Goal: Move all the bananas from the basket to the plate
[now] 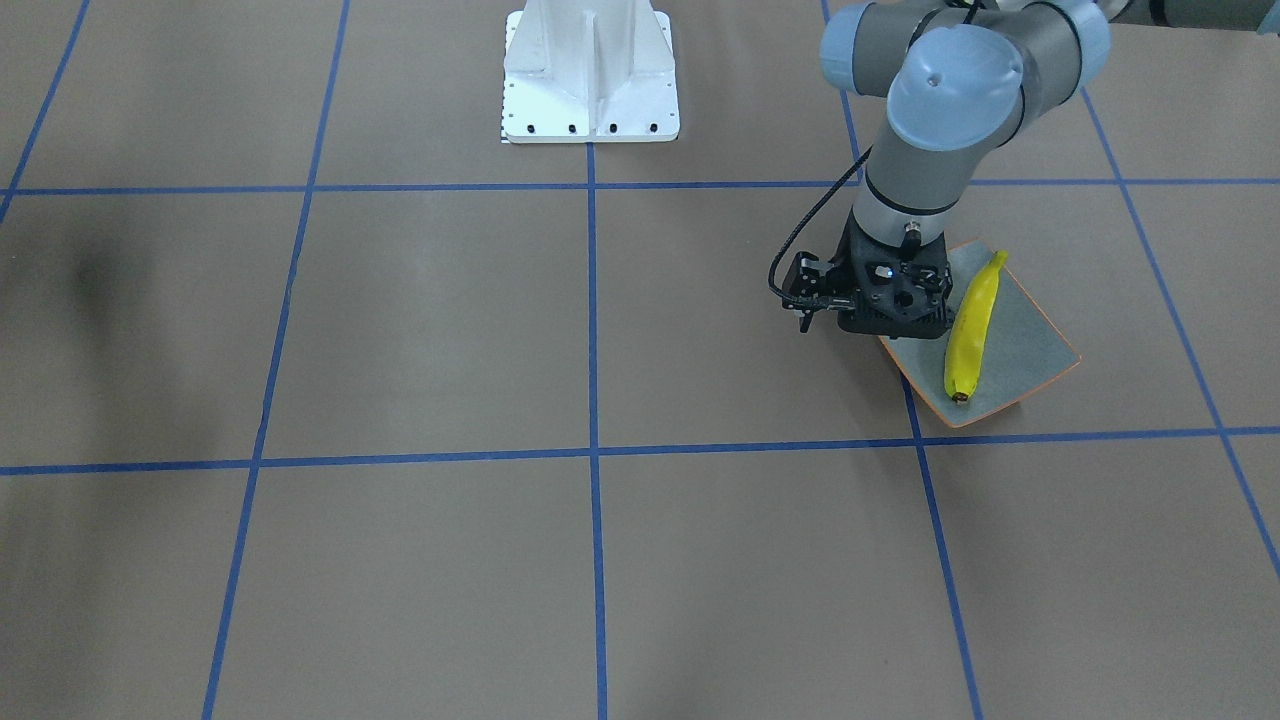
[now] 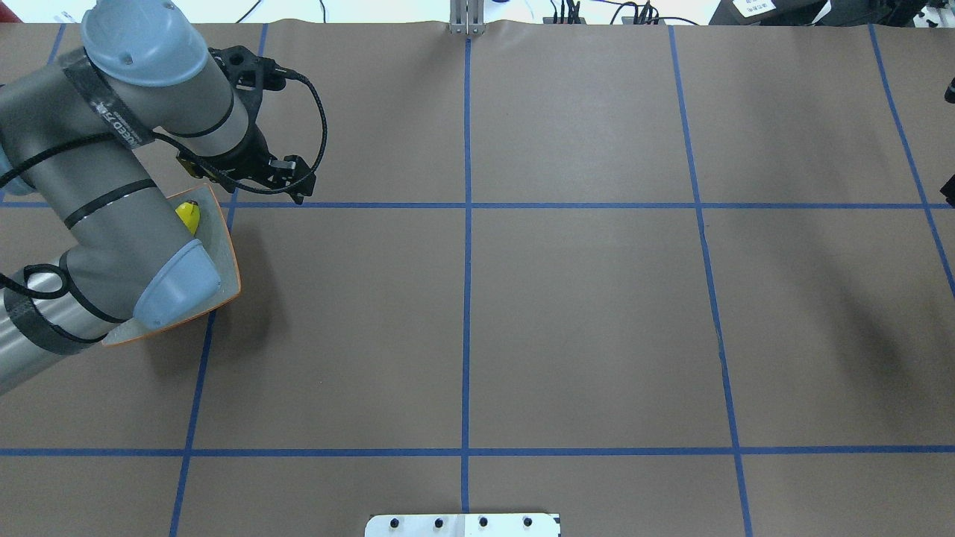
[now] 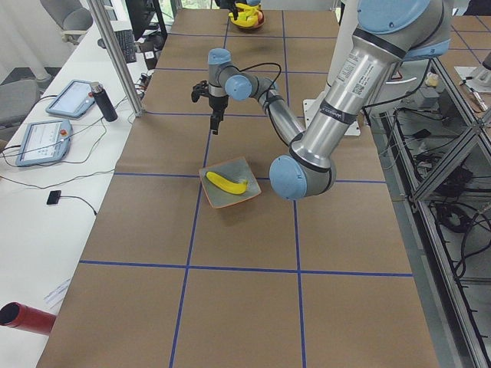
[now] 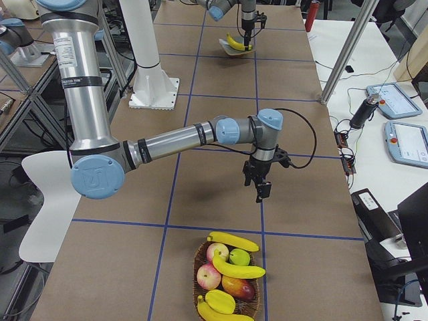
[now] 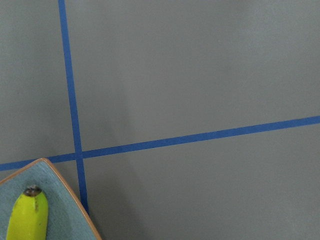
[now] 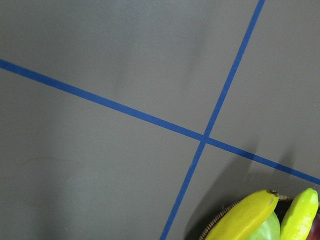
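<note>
1 banana (image 1: 970, 330) lies on the plate (image 1: 1035, 345) just beside the left gripper (image 3: 215, 123), whose jaws are wide open; the right gripper (image 4: 261, 190), equally open, hangs near the basket (image 4: 195, 264), its other bananas (image 4: 239, 269) partly cut off.

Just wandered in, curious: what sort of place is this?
Likely a robotics research lab: a left arm and right arm over a tape-gridded table, control tablets alongside.

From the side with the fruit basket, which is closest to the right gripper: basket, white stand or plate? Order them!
1. Fruit basket, near end, beside the right gripper.
2. White stand, midway, robot's side.
3. Plate, far end.
</note>
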Tool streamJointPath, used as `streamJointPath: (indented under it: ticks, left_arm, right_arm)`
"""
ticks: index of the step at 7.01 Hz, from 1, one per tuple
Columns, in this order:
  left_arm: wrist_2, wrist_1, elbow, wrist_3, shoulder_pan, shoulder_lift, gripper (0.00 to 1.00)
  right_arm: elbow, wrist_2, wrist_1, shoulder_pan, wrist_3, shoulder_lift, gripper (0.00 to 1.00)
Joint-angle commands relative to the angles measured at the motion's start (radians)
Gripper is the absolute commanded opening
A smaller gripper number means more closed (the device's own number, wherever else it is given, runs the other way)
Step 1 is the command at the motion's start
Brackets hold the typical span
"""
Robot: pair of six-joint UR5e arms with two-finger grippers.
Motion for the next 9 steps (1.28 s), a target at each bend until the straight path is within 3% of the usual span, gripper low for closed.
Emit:
streamJointPath:
  ticks: [1,9]
  left_arm:
    - [0.001,-0.023,0.006,-0.004,0.007,-0.001,1.0]
    - [0.001,-0.11,0.026,-0.05,0.033,-0.007,1.0]
  right_arm:
    - [-0.068,-0.029,0.003,-0.058,-0.012,-0.009,0.99]
    - [-0.151,-0.124,0.003,-0.061,-0.107,-0.069,0.99]
